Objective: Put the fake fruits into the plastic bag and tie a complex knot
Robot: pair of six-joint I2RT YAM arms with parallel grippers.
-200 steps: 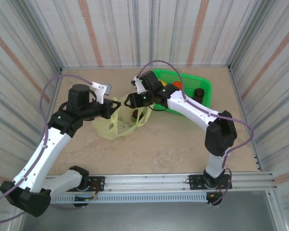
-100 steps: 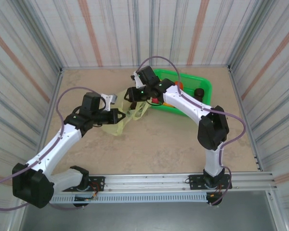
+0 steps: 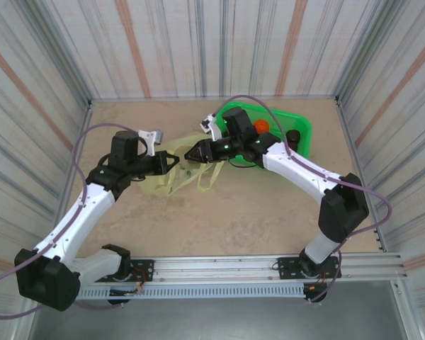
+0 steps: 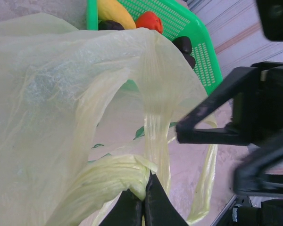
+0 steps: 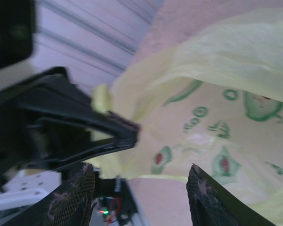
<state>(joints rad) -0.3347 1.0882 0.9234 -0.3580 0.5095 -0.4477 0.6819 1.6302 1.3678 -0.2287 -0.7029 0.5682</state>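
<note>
Beige table (image 3: 234, 212): green basket (image 3: 306, 129), plastic bag (image 3: 171, 179).

- Bright green with a perforated grid: basket (image 3: 283, 113).
- Left of the basket, plastic bag (image 3: 166, 180): translucent yellow-green, printed with green avocados and red-brown pits.
- Inside the basket: yellow mango (image 4: 114, 13), orange-red fruit (image 4: 150, 21), dark purple mangosteens (image 4: 183, 44).
- Under the basket, table (image 3: 255, 212): speckled sandy beige.
- Behind the basket, walls (image 3: 170, 49): pale, striped grey and rust.

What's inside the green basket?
The green basket holds a yellow mango, a red-orange fruit and dark purple fruits. The plastic bag and the right arm cover the rest, so more may be hidden.
</note>
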